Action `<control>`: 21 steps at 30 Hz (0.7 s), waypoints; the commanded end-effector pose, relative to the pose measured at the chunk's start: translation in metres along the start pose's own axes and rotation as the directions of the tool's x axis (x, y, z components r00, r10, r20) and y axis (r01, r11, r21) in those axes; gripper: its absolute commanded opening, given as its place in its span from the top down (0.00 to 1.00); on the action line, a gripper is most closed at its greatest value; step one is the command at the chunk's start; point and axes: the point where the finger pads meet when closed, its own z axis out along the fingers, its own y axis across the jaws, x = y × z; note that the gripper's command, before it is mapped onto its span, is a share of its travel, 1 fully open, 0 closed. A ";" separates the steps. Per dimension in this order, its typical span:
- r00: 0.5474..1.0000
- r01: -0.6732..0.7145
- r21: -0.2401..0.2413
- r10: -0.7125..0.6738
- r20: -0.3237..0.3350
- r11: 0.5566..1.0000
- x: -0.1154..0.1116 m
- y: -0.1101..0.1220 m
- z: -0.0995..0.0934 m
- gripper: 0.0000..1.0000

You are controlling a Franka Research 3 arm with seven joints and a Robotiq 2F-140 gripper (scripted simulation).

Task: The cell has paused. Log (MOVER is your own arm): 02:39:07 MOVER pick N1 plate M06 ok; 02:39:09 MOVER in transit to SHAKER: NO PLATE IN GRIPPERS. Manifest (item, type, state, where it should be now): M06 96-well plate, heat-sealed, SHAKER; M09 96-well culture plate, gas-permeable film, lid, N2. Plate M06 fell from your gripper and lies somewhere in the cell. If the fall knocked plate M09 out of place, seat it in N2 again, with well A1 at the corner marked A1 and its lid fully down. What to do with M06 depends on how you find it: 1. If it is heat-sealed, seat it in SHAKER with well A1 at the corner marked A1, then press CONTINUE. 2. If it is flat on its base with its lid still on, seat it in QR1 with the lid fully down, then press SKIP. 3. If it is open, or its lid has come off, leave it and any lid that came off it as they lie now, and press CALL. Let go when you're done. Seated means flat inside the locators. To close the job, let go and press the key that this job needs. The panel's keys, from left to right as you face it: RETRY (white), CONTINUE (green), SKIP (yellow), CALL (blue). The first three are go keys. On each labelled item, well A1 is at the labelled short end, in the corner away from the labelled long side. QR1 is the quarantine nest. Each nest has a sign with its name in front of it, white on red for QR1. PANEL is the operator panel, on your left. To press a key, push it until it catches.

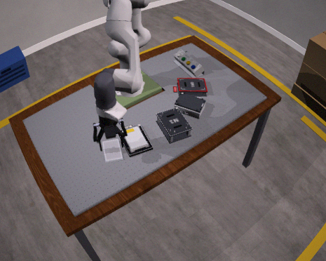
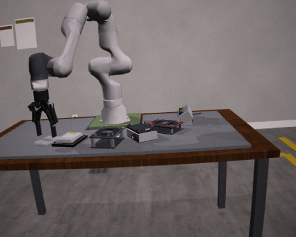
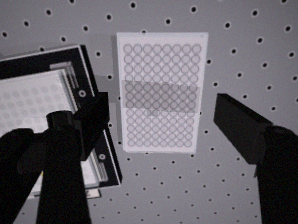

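My gripper [image 1: 112, 147] [image 2: 46, 135] [image 3: 161, 107] is open and empty, its fingers standing on either side of and above a thin clear piece. This rectangular piece [image 1: 112, 154] [image 2: 44, 142] [image 3: 159, 65] lies on the table, with rows of circles and a darker band across it; whether it is a lid or a plate is not certain. Beside it, a white plate [image 1: 137, 140] [image 2: 70, 138] [image 3: 30, 100] with a yellow patch lies on the black low nest [image 1: 140, 153] [image 2: 61, 145] [image 3: 110, 162]. I cannot tell whether it is fully seated or lidded.
The raised dark N1 nest [image 1: 178, 129] [image 2: 108, 129] stands right of the low nest. Beyond it are the dark-topped white box [image 1: 196, 111] [image 2: 146, 137], the red-rimmed quarantine nest [image 1: 207, 85] and the key panel [image 1: 198, 71] [image 2: 188, 116]. The arm's green base [image 1: 153, 86] is behind.
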 end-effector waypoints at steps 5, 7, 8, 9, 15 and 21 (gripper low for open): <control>1.000 0.005 -0.002 -0.005 -0.003 1.000 0.002 0.000 0.001 0.30; 1.000 0.005 -0.002 -0.005 -0.003 1.000 0.002 0.000 0.001 0.30; 1.000 0.005 -0.002 -0.005 -0.003 1.000 0.002 0.000 0.002 0.30; 1.000 0.005 -0.002 -0.005 -0.003 1.000 0.002 0.000 0.002 0.30; 1.000 0.005 -0.002 -0.005 -0.003 1.000 0.002 0.000 0.004 0.30; 1.000 0.005 -0.002 -0.005 -0.003 1.000 0.002 0.000 0.006 0.30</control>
